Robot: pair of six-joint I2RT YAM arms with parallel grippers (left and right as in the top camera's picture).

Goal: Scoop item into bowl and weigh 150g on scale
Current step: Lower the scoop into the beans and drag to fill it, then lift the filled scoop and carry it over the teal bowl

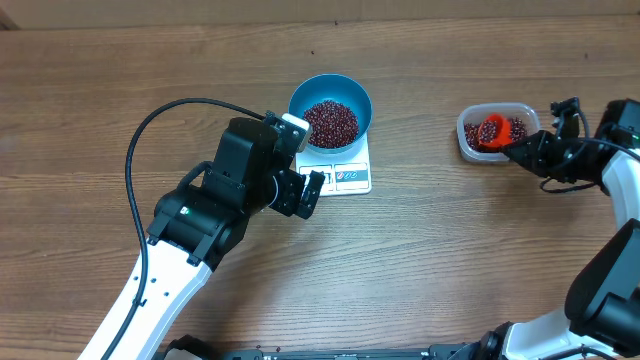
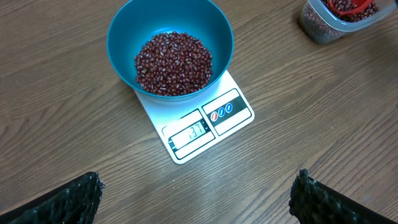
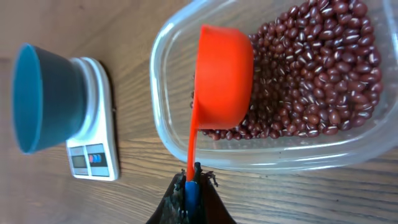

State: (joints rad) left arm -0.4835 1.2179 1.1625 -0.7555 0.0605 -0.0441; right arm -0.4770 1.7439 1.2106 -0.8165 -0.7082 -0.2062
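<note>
The blue bowl stands on the white scale with a heap of dark red beans in it. My left gripper hovers just left of the scale, wide open and holding nothing. Its wrist view shows the bowl, the beans and the scale's lit display ahead of the spread fingers. My right gripper is shut on the handle of an orange scoop. The scoop's cup lies tilted inside the clear tub, over loose beans.
The clear tub sits at the right of the wooden table, with the scoop in it and the right gripper at its near corner. A black cable loops above the left arm.
</note>
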